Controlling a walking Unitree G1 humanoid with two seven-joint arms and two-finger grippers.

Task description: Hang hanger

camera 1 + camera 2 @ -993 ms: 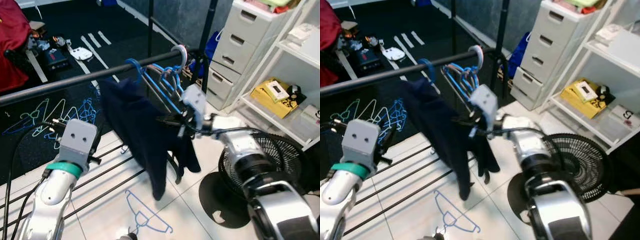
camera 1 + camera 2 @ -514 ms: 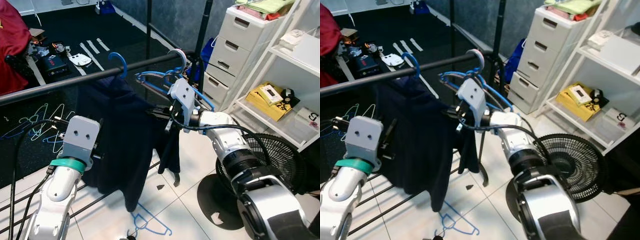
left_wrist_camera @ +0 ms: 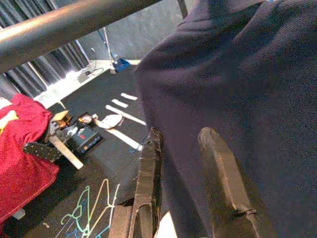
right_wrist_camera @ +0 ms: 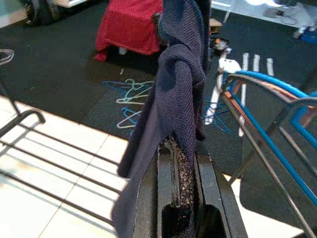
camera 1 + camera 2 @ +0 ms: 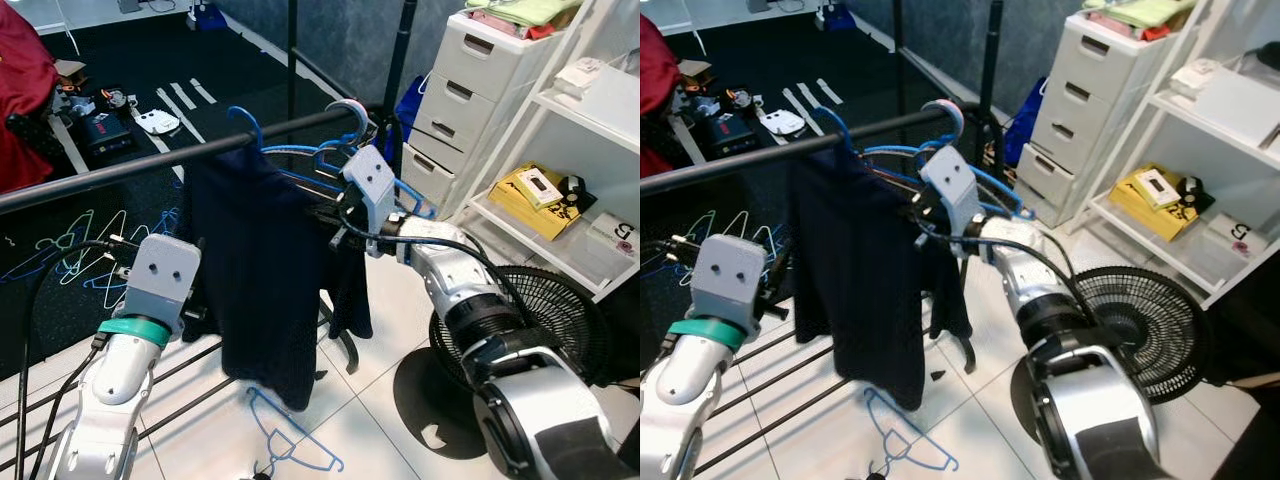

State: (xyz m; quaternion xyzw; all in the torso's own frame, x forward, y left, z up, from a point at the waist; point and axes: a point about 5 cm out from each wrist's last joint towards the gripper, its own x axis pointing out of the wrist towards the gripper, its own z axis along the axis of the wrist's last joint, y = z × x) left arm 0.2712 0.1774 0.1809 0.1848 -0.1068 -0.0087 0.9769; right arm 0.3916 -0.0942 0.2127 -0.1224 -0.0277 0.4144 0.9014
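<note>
A dark navy garment hangs on a blue hanger whose hook sits over the black rail, about midway along the part I can see. My right gripper is up at the garment's right shoulder, and in the right wrist view its 2 fingers are pressed together on a fold of the navy cloth. My left gripper is at the garment's left side below the rail; in the left wrist view its 2 fingers stand apart with a clear gap, the cloth lying against the finger nearer the garment, nothing clamped. Just past my right gripper, toward the rail's right end, a bunch of bare hangers hang together, mostly blue with a pale hook on top. More hangers lie scattered on the black mat beyond the rail, and 1 blue one lies on the white tile floor under the garment. A black fan stands on the floor to my right, beside white drawers.
</note>
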